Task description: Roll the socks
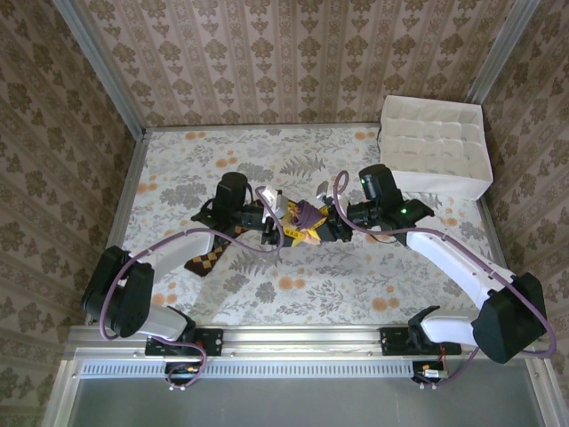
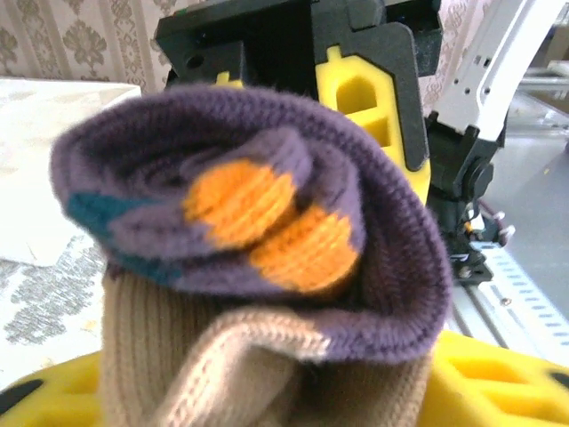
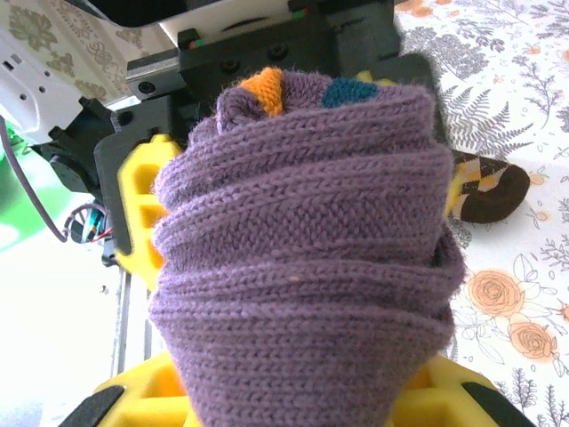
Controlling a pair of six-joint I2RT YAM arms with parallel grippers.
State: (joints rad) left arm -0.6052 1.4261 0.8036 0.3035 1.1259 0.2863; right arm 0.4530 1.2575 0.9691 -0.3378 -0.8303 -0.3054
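Mid-table, between both arms: purple sock (image 1: 307, 216), wound into a tight roll, orange and teal patches at its end. Clamped at one end in the right claw (image 1: 322, 224). Straddled at the other end by the left claw (image 1: 280, 222); impossible to tell whether gripping or just short of it. Flat on the floral table (image 1: 373, 267), under the left arm: brown diamond-checked sock (image 1: 206, 258). At the far right corner: white compartment box (image 1: 436, 147).

Black-and-white arms (image 1: 182, 240), purple cables (image 1: 104, 307), yellow fingers (image 2: 498, 378)
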